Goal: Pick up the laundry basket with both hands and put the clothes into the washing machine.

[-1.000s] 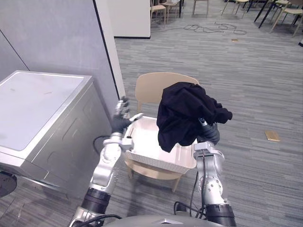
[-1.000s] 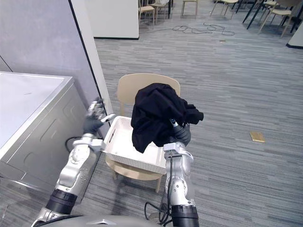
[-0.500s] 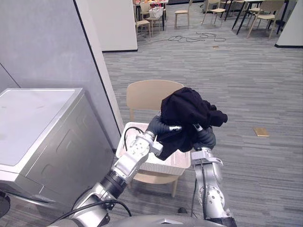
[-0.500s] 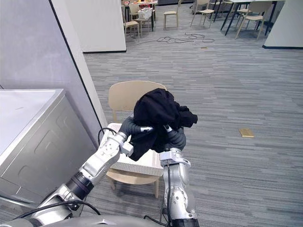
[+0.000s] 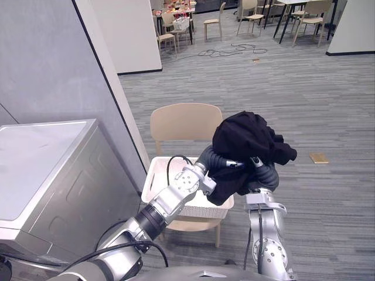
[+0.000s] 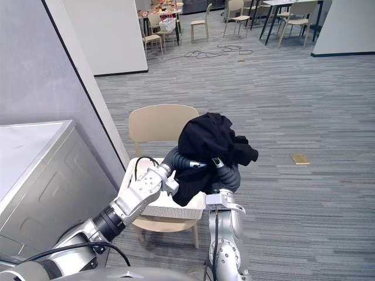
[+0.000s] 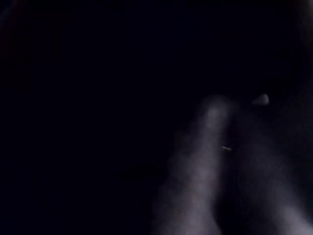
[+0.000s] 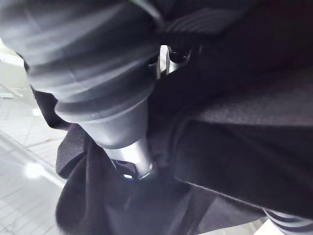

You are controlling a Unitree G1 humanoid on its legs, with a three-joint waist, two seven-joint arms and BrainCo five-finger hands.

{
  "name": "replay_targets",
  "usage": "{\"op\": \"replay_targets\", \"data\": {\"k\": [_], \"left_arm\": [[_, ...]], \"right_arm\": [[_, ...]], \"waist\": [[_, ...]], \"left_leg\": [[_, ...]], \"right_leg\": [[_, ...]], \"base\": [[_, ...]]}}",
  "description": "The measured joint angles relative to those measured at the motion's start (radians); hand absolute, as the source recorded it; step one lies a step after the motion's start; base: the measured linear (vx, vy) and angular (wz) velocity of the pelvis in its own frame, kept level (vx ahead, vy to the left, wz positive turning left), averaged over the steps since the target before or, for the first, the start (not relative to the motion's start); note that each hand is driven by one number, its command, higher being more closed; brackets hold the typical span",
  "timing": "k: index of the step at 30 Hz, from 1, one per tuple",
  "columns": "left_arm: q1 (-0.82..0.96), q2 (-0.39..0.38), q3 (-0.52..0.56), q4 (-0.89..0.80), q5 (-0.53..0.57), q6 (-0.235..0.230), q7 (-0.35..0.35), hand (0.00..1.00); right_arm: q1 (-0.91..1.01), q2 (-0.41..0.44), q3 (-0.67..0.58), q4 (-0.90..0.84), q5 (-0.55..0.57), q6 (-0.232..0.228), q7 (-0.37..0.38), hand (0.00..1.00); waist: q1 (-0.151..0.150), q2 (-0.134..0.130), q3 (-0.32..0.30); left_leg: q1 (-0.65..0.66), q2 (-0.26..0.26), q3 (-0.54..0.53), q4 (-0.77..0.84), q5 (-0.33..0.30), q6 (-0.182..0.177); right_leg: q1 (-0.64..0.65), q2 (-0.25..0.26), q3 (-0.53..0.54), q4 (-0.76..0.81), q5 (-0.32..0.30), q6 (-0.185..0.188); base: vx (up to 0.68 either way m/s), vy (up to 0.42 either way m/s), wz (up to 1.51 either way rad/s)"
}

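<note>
A black garment (image 5: pixel 249 137) hangs in a bunch over my right hand (image 5: pixel 266 174), held up above the right end of a white laundry basket (image 5: pixel 193 209). The basket sits on the seat of a beige chair (image 5: pixel 184 122). My left arm reaches across over the basket, and my left hand (image 5: pixel 225 165) is in the cloth right beside the right one. The right wrist view has the left hand's ribbed cover (image 8: pixel 93 63) going into the dark cloth (image 8: pixel 244 147). Cloth partly hides the fingers of both hands.
A silver washing machine (image 5: pixel 53 170) stands at the left, its top shut, against a grey partition (image 5: pixel 53 58). Open grey carpet lies to the right, with a small tan block (image 5: pixel 319 157) on it. Chairs and tables (image 5: pixel 258 12) stand far back.
My left hand has left the basket's left rim and swung right, over the basket, into the black garment. The garment stays raised on the right hand. The head camera has shifted.
</note>
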Motion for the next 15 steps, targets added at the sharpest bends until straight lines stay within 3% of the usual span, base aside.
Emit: {"op": "replay_targets", "data": {"k": [15], "left_arm": [[-0.004,-0.005,-0.049,-0.016,-0.076,-0.003,0.018,1.00]], "right_arm": [[0.034,-0.020,-0.003,-0.035,0.025,-0.031,-0.033,1.00]], "waist": [[-0.015,0.008,-0.005]], "left_leg": [[0.004,-0.009,0.003,0.004,-0.013,-0.003]], "right_leg": [[-0.001,-0.015,0.000,0.015,-0.010,0.008]], "base": [[0.00,0.000,0.00]]}}
